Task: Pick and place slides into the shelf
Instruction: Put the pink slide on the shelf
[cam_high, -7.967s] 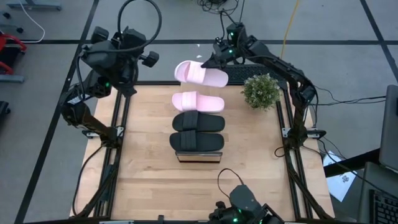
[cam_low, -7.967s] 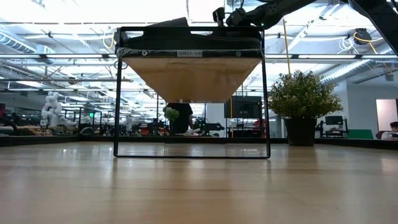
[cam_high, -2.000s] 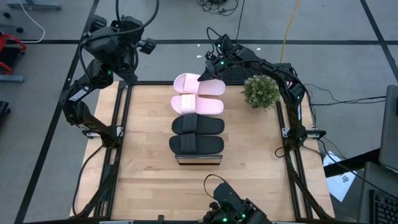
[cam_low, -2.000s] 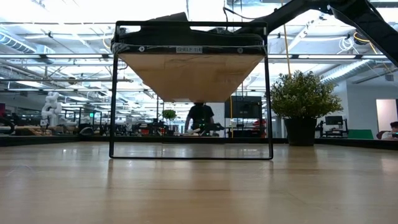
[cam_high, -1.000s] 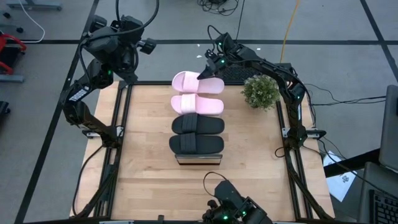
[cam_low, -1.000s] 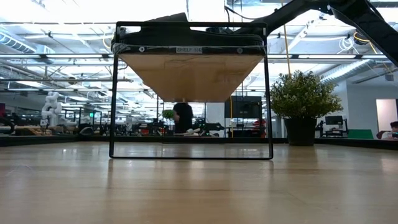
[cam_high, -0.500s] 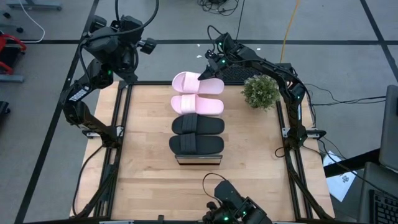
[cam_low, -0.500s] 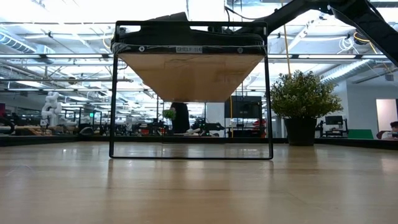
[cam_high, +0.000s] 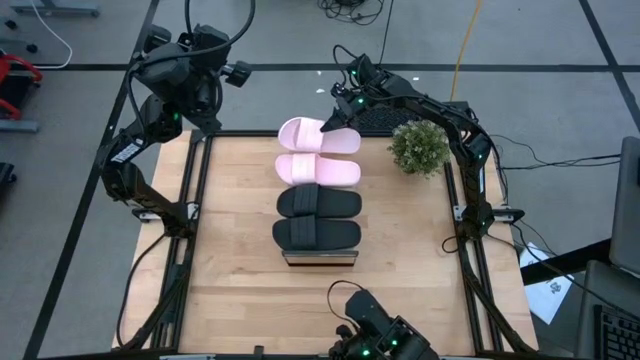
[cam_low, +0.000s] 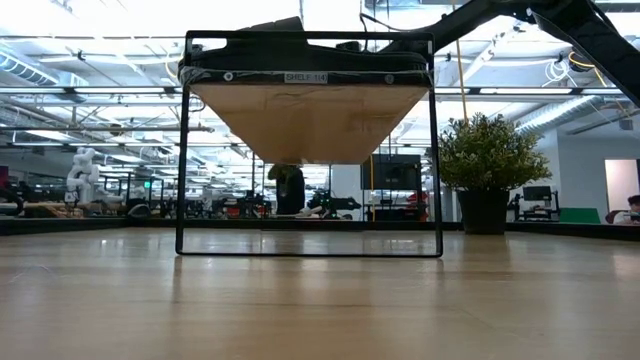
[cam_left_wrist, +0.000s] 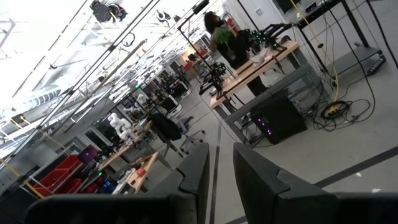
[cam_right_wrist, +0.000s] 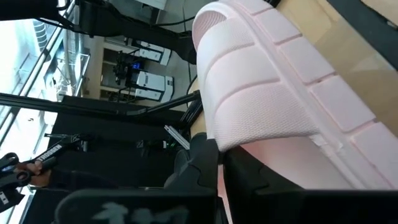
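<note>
I am on the last placement: three slides already lie across the shelf, and my right gripper is clamped on the strap of the fourth, the far pink slide. In the right wrist view the strap sits pinched flat between the fingers, so I judge the hold to be firm. This slide sits at the shelf's far end, just beyond the second pink slide, with the two black slides in a row nearer the shelf's near end. I cannot tell whether its sole already rests fully on the plank. Next I would settle it square to its neighbour, let go, and lift straight up so the strap does not drag. The left gripper waits raised off the shelf's far left, held narrow and empty. The potted plant stands on the bench to the shelf's right.
</note>
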